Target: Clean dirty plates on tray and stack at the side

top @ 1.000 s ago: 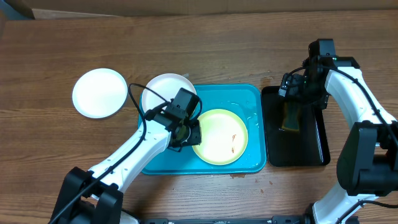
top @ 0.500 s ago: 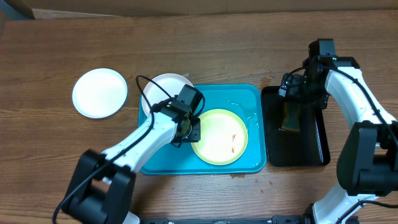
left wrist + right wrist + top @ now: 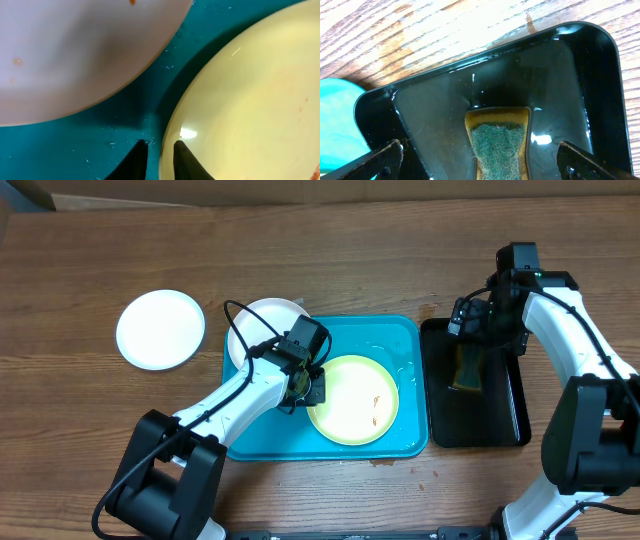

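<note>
Wood table [image 3: 330, 250]: left end effector [image 3: 159, 161] just narrowed onto yellow plate [image 3: 353, 400] rim at its 9 o'clock, in blue tray [image 3: 395, 332], so pickup looks next. Right end effector [image 3: 475, 162] open above sponge [image 3: 498, 140].

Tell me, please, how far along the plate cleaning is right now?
One white plate already sits on the table beside the tray. The left gripper is around the yellow plate's rim. Left: that smeared plate and the second white plate. The right gripper hangs open above the sponge.
</note>
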Robot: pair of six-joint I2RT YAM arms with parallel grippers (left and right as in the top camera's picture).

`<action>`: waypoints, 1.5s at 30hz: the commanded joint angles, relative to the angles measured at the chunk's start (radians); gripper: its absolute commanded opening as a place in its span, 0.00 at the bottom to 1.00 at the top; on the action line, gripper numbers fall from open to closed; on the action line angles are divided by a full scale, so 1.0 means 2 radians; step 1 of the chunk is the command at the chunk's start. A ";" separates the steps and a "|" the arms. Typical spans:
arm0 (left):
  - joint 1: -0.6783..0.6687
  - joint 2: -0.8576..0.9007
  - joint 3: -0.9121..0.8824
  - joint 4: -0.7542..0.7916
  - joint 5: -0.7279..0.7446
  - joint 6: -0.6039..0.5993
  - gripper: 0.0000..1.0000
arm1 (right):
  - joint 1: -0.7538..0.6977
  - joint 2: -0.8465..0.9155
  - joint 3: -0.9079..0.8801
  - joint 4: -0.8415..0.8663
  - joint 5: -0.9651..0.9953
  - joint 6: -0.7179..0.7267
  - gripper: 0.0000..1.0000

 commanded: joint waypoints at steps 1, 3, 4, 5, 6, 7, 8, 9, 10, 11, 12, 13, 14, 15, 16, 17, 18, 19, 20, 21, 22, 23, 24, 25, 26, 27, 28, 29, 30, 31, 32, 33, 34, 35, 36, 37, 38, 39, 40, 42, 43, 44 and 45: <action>0.005 0.001 0.010 0.001 0.006 -0.017 0.15 | -0.001 -0.001 0.007 0.001 0.004 -0.001 1.00; 0.005 0.001 0.010 0.000 0.006 -0.031 0.15 | -0.001 -0.001 0.007 0.001 0.004 -0.001 1.00; 0.005 0.001 0.010 -0.002 0.006 -0.038 0.15 | -0.001 -0.001 0.007 0.001 0.004 -0.001 1.00; 0.005 0.001 0.010 -0.002 0.006 -0.045 0.16 | -0.001 -0.001 0.007 0.001 0.004 -0.001 1.00; 0.005 0.001 0.010 -0.002 0.006 -0.051 0.18 | -0.001 -0.001 0.007 -0.004 0.002 -0.001 1.00; 0.005 0.001 0.010 -0.002 0.006 -0.056 0.22 | -0.001 -0.001 0.007 -0.013 0.000 -0.001 1.00; 0.005 0.001 0.009 -0.001 0.006 -0.057 0.27 | -0.001 -0.001 0.007 -0.018 0.000 -0.002 1.00; 0.005 0.001 0.009 -0.001 0.006 -0.057 0.28 | -0.001 -0.001 0.007 -0.016 0.000 -0.002 1.00; 0.005 0.001 0.009 -0.001 0.006 -0.057 0.28 | -0.001 -0.001 0.007 -0.013 0.000 -0.001 1.00; 0.005 0.002 0.009 -0.001 0.006 -0.057 0.28 | -0.001 -0.001 0.007 -0.013 0.000 -0.001 1.00; 0.004 0.004 0.009 0.000 0.006 -0.057 0.28 | -0.001 -0.001 0.007 -0.014 0.000 -0.002 1.00; 0.004 0.006 0.009 -0.001 0.006 -0.057 0.28 | -0.001 -0.001 0.007 -0.015 0.001 -0.002 1.00; 0.004 0.008 0.009 -0.001 0.006 -0.057 0.29 | -0.001 -0.001 0.007 -0.015 0.001 -0.002 1.00; 0.004 0.012 0.009 -0.001 0.006 -0.057 0.29 | -0.001 -0.001 0.007 -0.016 0.001 -0.002 1.00; 0.004 0.015 0.009 0.000 0.006 -0.057 0.28 | -0.001 -0.001 0.007 -0.016 0.001 -0.002 1.00; 0.004 0.019 0.009 0.000 0.006 -0.057 0.26 | -0.001 -0.001 0.007 -0.017 0.001 -0.005 1.00; 0.004 0.021 0.009 0.000 0.006 -0.057 0.20 | -0.001 -0.001 0.007 -0.018 0.000 -0.014 1.00; 0.005 0.023 0.009 0.002 0.009 -0.057 0.17 | -0.001 -0.001 0.007 -0.017 0.000 -0.027 0.99; 0.006 0.023 0.009 0.002 0.010 -0.057 0.11 | -0.001 -0.001 0.008 -0.015 0.000 -0.039 0.97; 0.006 0.023 0.009 0.002 0.012 -0.057 0.04 | -0.001 -0.001 0.011 -0.016 0.000 -0.049 0.96; 0.007 0.022 0.010 0.002 0.015 -0.057 0.04 | -0.001 -0.001 0.018 -0.021 0.000 -0.055 0.95; 0.008 0.022 0.010 0.002 0.020 -0.057 0.04 | -0.001 -0.001 0.025 -0.028 0.000 -0.055 0.94; 0.009 0.022 0.010 0.002 0.024 -0.058 0.04 | -0.001 -0.001 0.036 -0.038 0.000 -0.054 0.94; 0.010 0.022 0.010 0.001 0.024 -0.064 0.04 | -0.001 -0.001 0.046 -0.048 0.000 -0.055 0.93; 0.012 0.022 0.010 -0.002 0.025 -0.070 0.04 | -0.001 -0.001 0.056 -0.058 0.000 -0.055 0.92; 0.013 0.022 0.010 -0.005 0.024 -0.079 0.04 | -0.001 -0.001 0.066 -0.069 0.000 -0.055 0.92; 0.014 0.022 0.010 -0.009 0.025 -0.090 0.04 | -0.001 -0.001 0.072 -0.078 0.000 -0.055 0.90; 0.015 0.022 0.010 -0.013 0.025 -0.103 0.04 | 0.000 -0.001 0.076 -0.086 0.000 -0.055 0.89; 0.016 0.022 0.010 -0.017 0.025 -0.113 0.04 | 0.002 -0.001 0.076 -0.095 0.000 -0.055 0.89; 0.016 0.022 0.010 -0.019 0.025 -0.123 0.04 | 0.002 -0.001 0.075 -0.104 0.001 -0.055 0.89; 0.016 0.022 0.010 -0.019 0.029 -0.127 0.04 | 0.002 -0.001 0.072 -0.113 0.001 -0.055 0.89; 0.016 0.022 0.010 -0.019 0.034 -0.127 0.04 | 0.002 -0.001 0.067 -0.118 0.000 -0.054 0.89; 0.015 0.022 0.010 -0.019 0.041 -0.127 0.06 | 0.002 -0.001 0.060 -0.121 0.000 -0.054 0.89; 0.015 0.022 0.010 -0.019 0.048 -0.127 0.14 | 0.002 -0.001 0.050 -0.122 0.001 -0.054 0.89; 0.015 0.022 0.010 -0.019 0.054 -0.127 0.21 | 0.002 -0.001 0.040 -0.118 0.002 -0.054 0.90; 0.015 0.022 0.010 -0.020 0.063 -0.126 0.36 | 0.002 -0.001 0.027 -0.112 0.005 -0.055 0.90; 0.015 0.022 0.010 -0.019 0.065 -0.126 0.45 | 0.002 -0.001 0.013 -0.103 0.007 -0.054 0.90; 0.015 0.022 0.010 -0.019 0.068 -0.124 0.48 | 0.002 -0.001 -0.002 -0.092 0.008 -0.054 0.90; 0.015 0.022 0.010 -0.019 0.071 -0.121 0.48 | 0.002 -0.001 -0.018 -0.079 0.007 -0.054 0.90; 0.015 0.022 0.010 -0.019 0.069 -0.118 0.48 | 0.002 -0.001 -0.047 -0.054 0.003 -0.054 0.89; 0.015 0.022 0.010 -0.018 0.069 -0.114 0.48 | 0.003 -0.001 -0.060 -0.042 0.003 -0.054 0.89; 0.015 0.022 0.010 -0.017 0.068 -0.109 0.48 | 0.003 -0.001 -0.073 -0.031 0.004 -0.054 0.89; 0.015 0.022 0.010 -0.016 0.068 -0.105 0.48 | 0.003 -0.001 -0.086 -0.018 0.004 -0.054 0.86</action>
